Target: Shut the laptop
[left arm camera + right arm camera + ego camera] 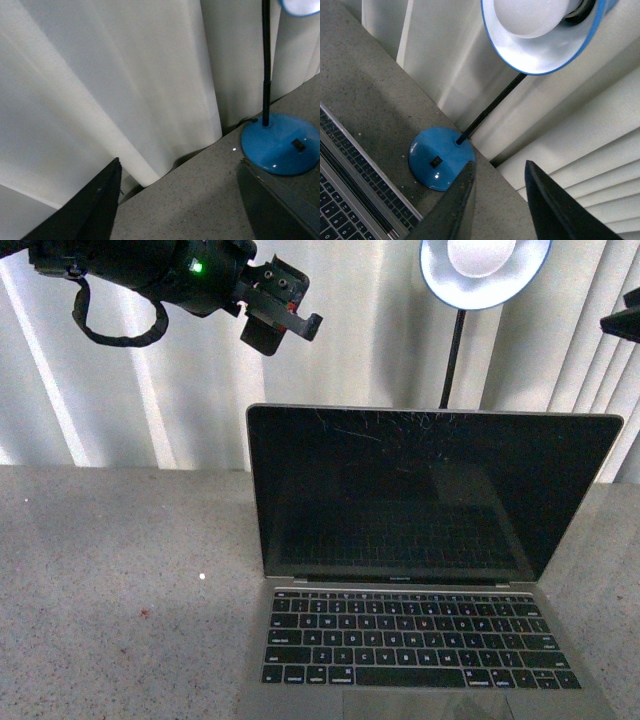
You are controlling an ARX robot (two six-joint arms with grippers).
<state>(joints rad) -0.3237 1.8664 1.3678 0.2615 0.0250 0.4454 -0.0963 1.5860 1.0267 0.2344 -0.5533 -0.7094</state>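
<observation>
One table (120,570) carries the laptop (420,500), near and right of centre, lid upright, not yet shut. Lamp (484,270) stands behind it. Left claw (288,330), released, hangs above the lid's left corner, seemingly staged to push down. Right claw (499,165), released and empty, waits beside the lamp.

Blue desk lamp (442,162) by white curtain (125,85).
</observation>
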